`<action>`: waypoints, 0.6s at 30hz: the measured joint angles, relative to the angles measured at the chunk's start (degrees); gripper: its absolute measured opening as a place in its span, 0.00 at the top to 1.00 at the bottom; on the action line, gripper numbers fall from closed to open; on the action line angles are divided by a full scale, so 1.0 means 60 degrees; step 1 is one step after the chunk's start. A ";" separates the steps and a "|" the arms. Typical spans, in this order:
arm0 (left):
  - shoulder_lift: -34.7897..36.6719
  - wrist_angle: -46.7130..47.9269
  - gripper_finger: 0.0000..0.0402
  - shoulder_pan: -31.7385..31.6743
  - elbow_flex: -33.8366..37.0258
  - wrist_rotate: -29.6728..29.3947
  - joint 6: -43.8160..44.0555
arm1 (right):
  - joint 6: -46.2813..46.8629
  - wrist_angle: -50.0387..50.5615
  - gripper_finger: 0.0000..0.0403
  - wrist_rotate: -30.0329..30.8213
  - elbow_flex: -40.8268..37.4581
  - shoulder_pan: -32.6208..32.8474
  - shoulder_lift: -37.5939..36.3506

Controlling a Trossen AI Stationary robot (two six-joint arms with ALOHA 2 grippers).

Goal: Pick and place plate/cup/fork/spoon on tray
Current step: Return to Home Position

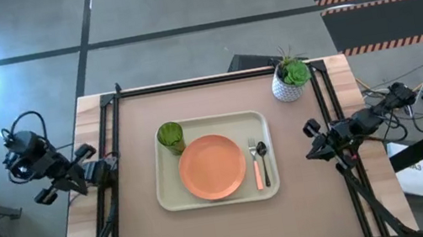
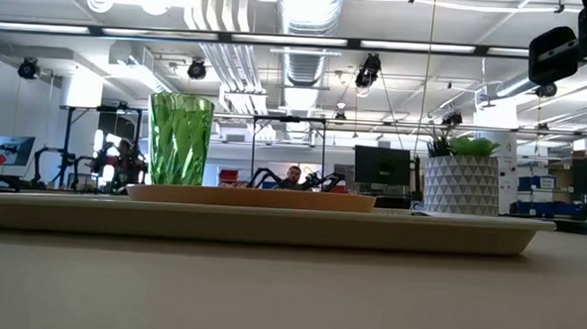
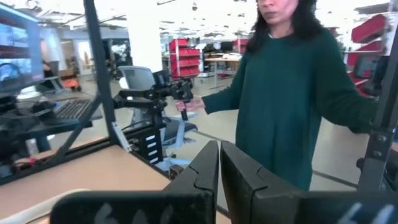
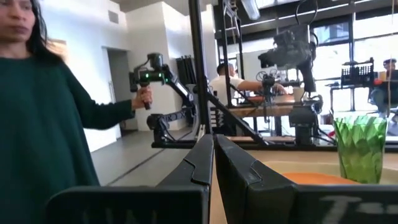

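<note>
The pale tray [image 1: 171, 195] lies mid-table. On it rest the orange plate [image 1: 212, 167] in the middle, the green cup [image 1: 170, 135] upright at its far left corner, and the orange-handled fork [image 1: 255, 165] and dark spoon [image 1: 263, 161] side by side along its right side. The cup [image 2: 180, 138], plate [image 2: 250, 196] and tray [image 2: 261, 225] also show in the low view. My left gripper [image 3: 219, 163] is shut and empty at the table's left edge [image 1: 75, 170]. My right gripper [image 4: 214, 157] is shut and empty at the right edge [image 1: 314, 140].
A white textured pot with a green plant [image 1: 290, 79] stands at the table's far right corner. A person in a dark green sweater [image 3: 292, 81] stands at the near side of the table holding hand controllers. Bare table lies in front of the tray.
</note>
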State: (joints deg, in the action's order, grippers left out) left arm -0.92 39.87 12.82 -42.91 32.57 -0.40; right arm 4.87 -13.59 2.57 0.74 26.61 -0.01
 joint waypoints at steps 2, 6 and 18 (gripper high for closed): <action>0.0158 -0.0405 1.00 0.0000 0.0463 0.0256 -0.0001 | 0.0149 -0.0013 0.98 -0.0004 -0.0001 0.0000 0.0000; 0.0158 -0.1586 1.00 -0.0004 0.1583 0.0827 0.0010 | 0.0250 -0.0003 0.98 -0.0004 -0.0001 0.0000 0.0000; 0.0166 -0.7218 1.00 -0.0004 0.5303 0.0890 0.2019 | 0.0537 -0.0004 0.98 -0.0004 -0.0001 0.0000 0.0000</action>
State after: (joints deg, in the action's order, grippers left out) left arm 0.08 -3.44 12.80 -11.09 37.91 11.71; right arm 8.09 -13.61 2.55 0.73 26.61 -0.01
